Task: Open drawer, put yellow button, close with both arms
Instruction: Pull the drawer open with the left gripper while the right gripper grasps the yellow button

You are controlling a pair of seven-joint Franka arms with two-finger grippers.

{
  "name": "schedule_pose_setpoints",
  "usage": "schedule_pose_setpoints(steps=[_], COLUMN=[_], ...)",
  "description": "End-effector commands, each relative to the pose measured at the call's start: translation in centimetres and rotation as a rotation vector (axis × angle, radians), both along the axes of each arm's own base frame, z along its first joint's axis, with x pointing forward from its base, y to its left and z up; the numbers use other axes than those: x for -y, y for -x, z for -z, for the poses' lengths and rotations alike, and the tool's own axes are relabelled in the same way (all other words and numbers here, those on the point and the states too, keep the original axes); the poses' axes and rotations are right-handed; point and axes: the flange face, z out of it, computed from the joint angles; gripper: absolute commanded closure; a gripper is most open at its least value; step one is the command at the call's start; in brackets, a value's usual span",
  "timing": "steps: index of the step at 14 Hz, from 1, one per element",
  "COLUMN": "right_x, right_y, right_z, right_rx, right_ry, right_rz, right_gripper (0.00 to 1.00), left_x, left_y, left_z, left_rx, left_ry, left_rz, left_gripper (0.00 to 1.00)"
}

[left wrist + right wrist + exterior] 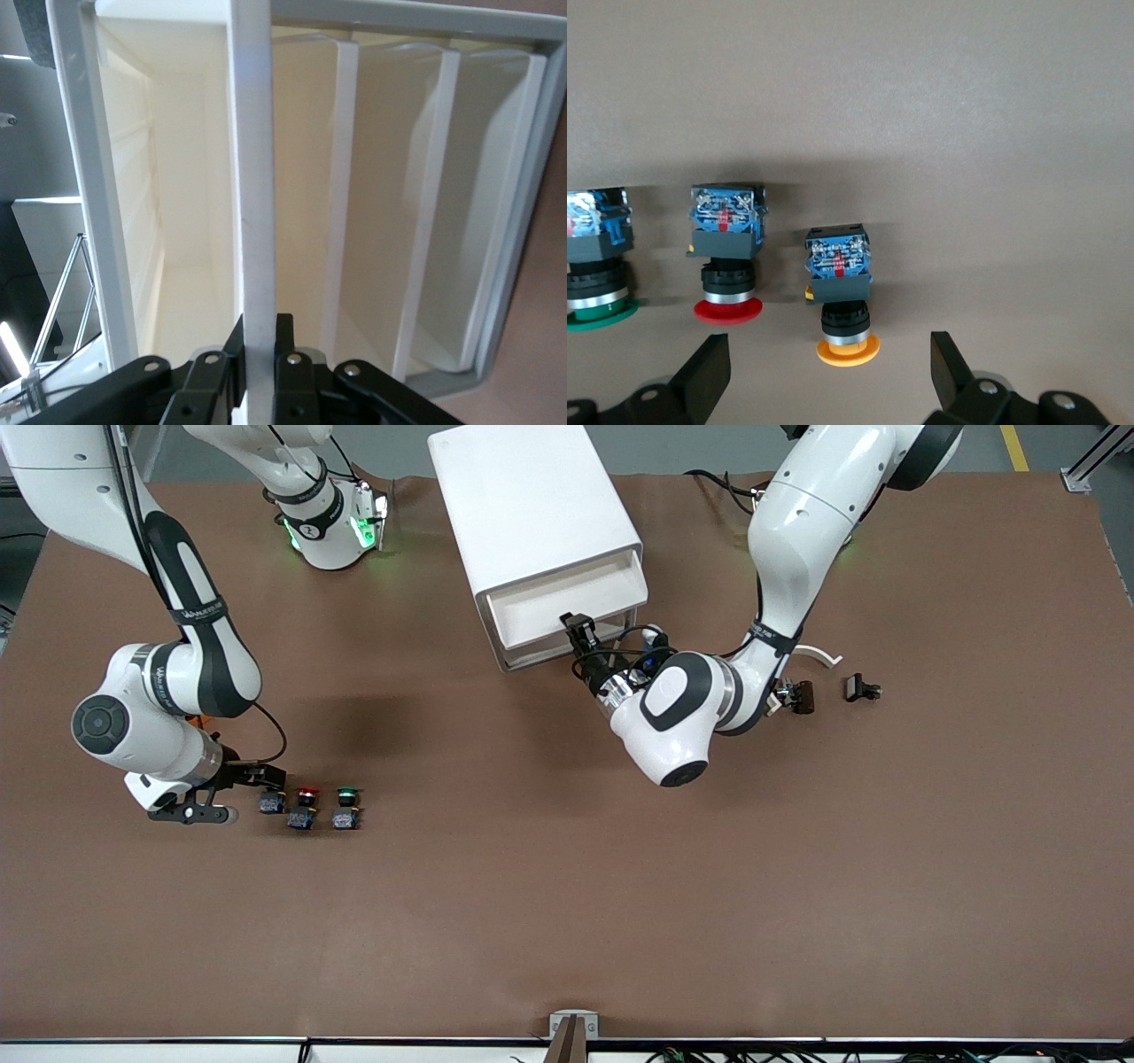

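The white cabinet (532,505) stands at the robots' edge of the table, and its top drawer (567,602) is pulled partly out with its white tray bare. My left gripper (578,633) is shut on the drawer's front lip (257,177), one finger on each side of it (257,345). The yellow button (844,297) lies on its side on the table, cap toward my right gripper (833,376), which is open and just short of it. In the front view my right gripper (264,779) hides the button's cap; its body (272,804) shows.
A red button (304,806) and a green button (346,808) lie in a row beside the yellow one, toward the left arm's end. Two small black parts (802,695) (862,688) and a white curved piece (819,655) lie by the left arm. Three lower drawers are shut.
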Motion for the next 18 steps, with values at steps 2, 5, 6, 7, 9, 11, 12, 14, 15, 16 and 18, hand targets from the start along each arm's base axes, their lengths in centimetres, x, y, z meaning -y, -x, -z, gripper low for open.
schedule_pose_setpoints(steps=[2,5,6,7,9,11,12,14,15,16,18], right_x=[0.1,0.6,0.8,0.8,1.3,1.8,2.2,2.2,2.2,2.1,2.0], right_y=[0.1,-0.4,-0.5,-0.6,-0.7,-0.8,-0.9,-0.8,-0.8,-0.8,-0.8], right_z=[1.6,3.3,3.6,3.8,4.1,5.2,5.6,6.2,6.2,6.6,6.7], right_rx=[0.009,0.041,0.048,0.049,0.046,0.035,0.035,0.035,0.037,0.031,0.031], right_ry=[0.005,0.003,0.002,0.003,0.002,0.0,0.0,-0.002,-0.002,-0.003,-0.004], right_rz=[-0.015,-0.011,-0.007,-0.007,-0.005,-0.008,-0.003,-0.001,-0.001,-0.002,-0.001], right_gripper=[0.0,0.0,0.0,0.0,0.0,0.0,0.0,0.0,0.0,0.0,0.0], left_x=[-1.8,-2.7,-3.6,-4.1,-4.0,-5.1,-5.7,-8.4,-9.3,-9.8,-11.0], left_y=[-3.7,-5.1,-5.9,-6.4,-7.1,-8.5,-9.5,-11.5,-12.0,-11.8,-11.8], left_z=[1.6,2.3,2.3,1.9,0.9,-0.2,-1.0,-1.8,-2.8,-4.2,-7.3], left_rx=[0.07,0.085,0.089,0.101,0.133,0.157,0.186,0.239,0.267,0.309,0.434], left_ry=[-0.032,-0.043,-0.043,-0.031,-0.003,0.006,0.01,-0.033,-0.042,-0.057,-0.08], left_rz=[-0.11,-0.129,-0.147,-0.153,-0.151,-0.175,-0.18,-0.207,-0.196,-0.132,-0.033], left_gripper=[1.0,1.0,1.0,0.78,0.0,0.0,0.0,0.0,0.0,0.0,0.0])
